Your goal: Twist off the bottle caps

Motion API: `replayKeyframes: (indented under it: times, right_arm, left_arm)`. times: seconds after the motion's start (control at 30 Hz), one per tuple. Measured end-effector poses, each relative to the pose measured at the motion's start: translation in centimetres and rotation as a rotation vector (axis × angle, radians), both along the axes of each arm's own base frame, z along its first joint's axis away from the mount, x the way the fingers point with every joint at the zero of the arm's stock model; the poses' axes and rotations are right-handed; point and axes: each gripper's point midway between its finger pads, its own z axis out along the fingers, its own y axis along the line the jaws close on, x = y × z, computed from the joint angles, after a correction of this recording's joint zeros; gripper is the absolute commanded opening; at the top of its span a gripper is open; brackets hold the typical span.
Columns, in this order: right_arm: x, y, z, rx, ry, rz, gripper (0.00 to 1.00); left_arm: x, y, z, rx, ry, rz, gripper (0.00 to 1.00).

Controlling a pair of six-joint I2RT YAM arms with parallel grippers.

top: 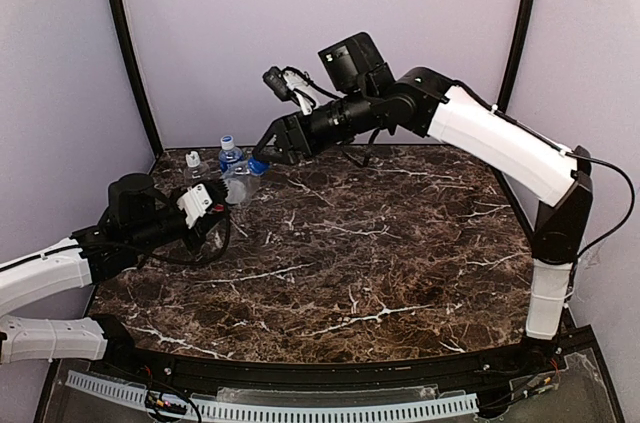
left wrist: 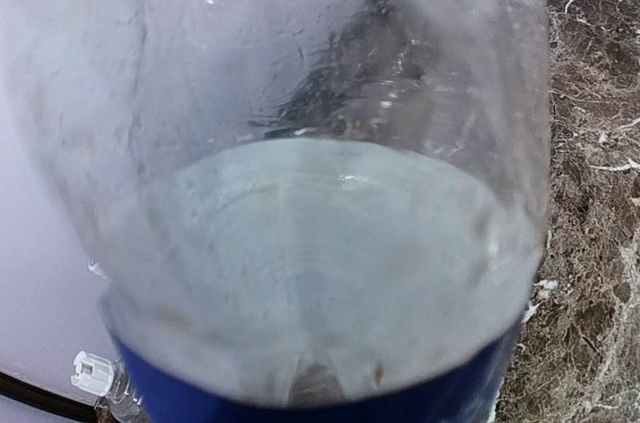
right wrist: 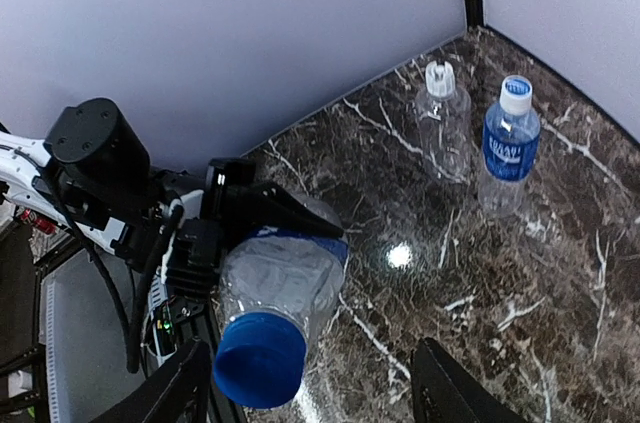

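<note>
My left gripper point(top: 222, 201) is shut on a clear bottle point(right wrist: 285, 278) with a blue label band and holds it off the table, tilted, neck toward the right arm. Its blue cap point(right wrist: 260, 358) sits on the neck. My right gripper point(right wrist: 310, 398) is open, and the cap lies in the wide gap between its fingers, close to the left finger point(right wrist: 170, 393) and far from the other. In the top view the right gripper point(top: 262, 155) hangs just over that cap point(top: 258, 167). The held bottle point(left wrist: 300, 193) fills the left wrist view and hides the left fingers.
Two more bottles stand upright at the back left corner. One is unlabelled point(right wrist: 445, 128) with a white cap point(right wrist: 438, 78). The other is blue-labelled point(right wrist: 508, 158) with a pale blue cap point(right wrist: 515, 95). Walls close in behind them, and the marble table point(top: 380, 263) spreads to the right.
</note>
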Motion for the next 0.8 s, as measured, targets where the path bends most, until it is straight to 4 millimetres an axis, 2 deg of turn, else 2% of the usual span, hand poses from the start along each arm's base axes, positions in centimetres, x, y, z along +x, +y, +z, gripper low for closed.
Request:
replayKeyframes:
  times: [0.1, 0.27, 0.37, 0.5, 0.67, 0.8]
  right_arm:
    - [-0.4, 0.3, -2.2, -0.049, 0.078, -0.007, 0.58]
    - [-1.3, 0.6, -3.1, -0.070, 0.132, 0.008, 0.45]
    - [-1.5, 0.9, -3.2, -0.067, 0.147, 0.018, 0.28]
    - [-1.5, 1.0, -3.3, -0.069, 0.146, 0.026, 0.00]
    - [-1.7, 1.0, -3.0, -0.068, 0.108, 0.056, 0.00]
    - [-2.9, 0.9, -3.7, -0.106, -0.023, 0.146, 0.00]
  left_arm:
    - [0.2, 0.2, -0.1, 0.009, -0.005, 0.015, 0.24]
    - [0.2, 0.3, -0.3, 0.011, -0.006, 0.017, 0.24]
    - [0.3, 0.3, -0.3, 0.012, -0.008, 0.021, 0.24]
    - [0.3, 0.4, -0.6, 0.019, -0.002, 0.027, 0.24]
    - [0.1, 0.2, -0.6, 0.017, 0.000, 0.010, 0.24]
    - [-1.1, -0.4, -1.7, 0.019, 0.061, -0.065, 0.23]
